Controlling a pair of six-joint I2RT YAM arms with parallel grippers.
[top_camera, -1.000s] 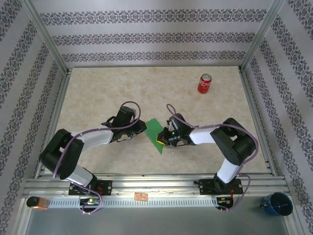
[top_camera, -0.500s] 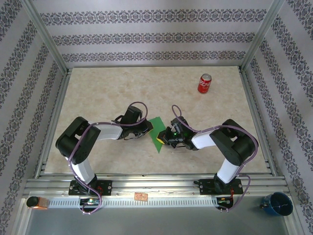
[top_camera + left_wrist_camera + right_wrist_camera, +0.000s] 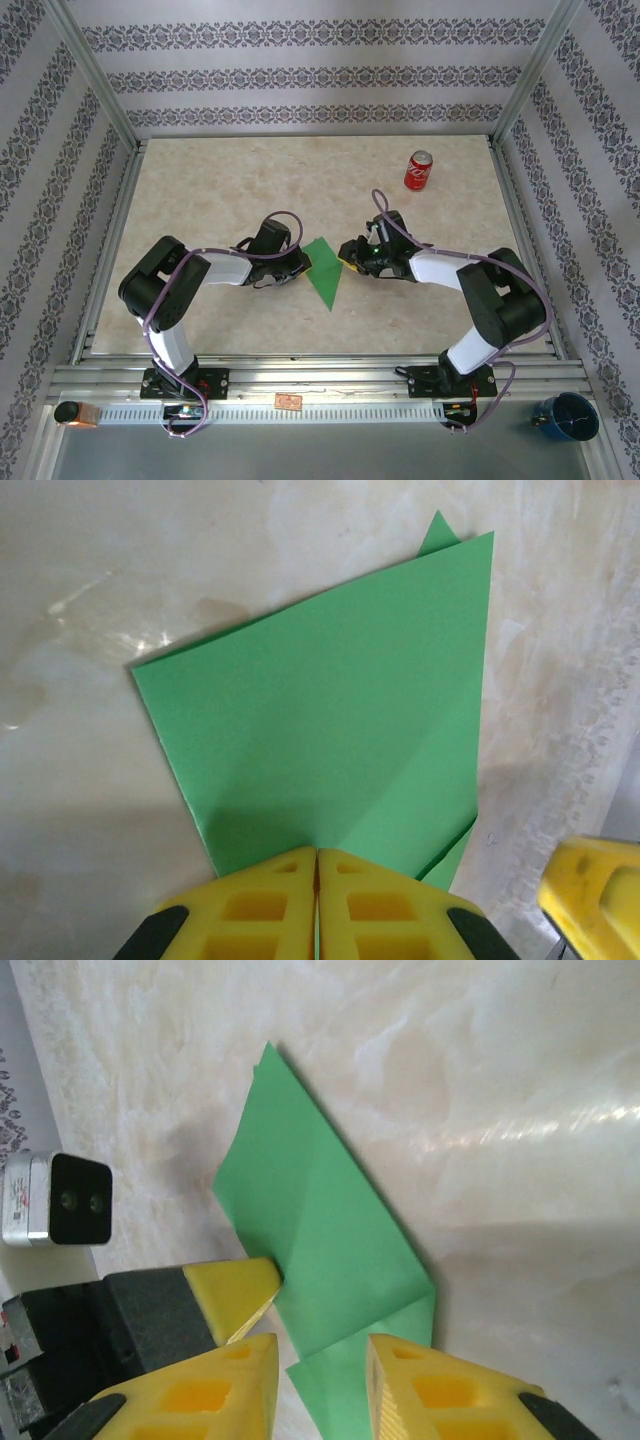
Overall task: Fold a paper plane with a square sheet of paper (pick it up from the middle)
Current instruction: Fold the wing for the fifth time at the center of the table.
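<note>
Top external: square sheet of paper, folded to a pointed wedge, lies just ahead of the left gripper, which clamps its near edge, jaws together; the right gripper has just parted and backed off, so this crease looks pressed. Lower layers hidden.

The folded sheet of paper lies flat on the bench, toward the bench's near edge and between the two arms. The left gripper sits at the sheet's left edge, its jaws pressed together on that edge. The right gripper sits just to the right of the sheet, its jaws apart with a corner of the sheet lying between them. A soda can sits on the bench well behind the sheet and to its right. A mug sits far to the right and in front of the sheet, off the bench.
</note>
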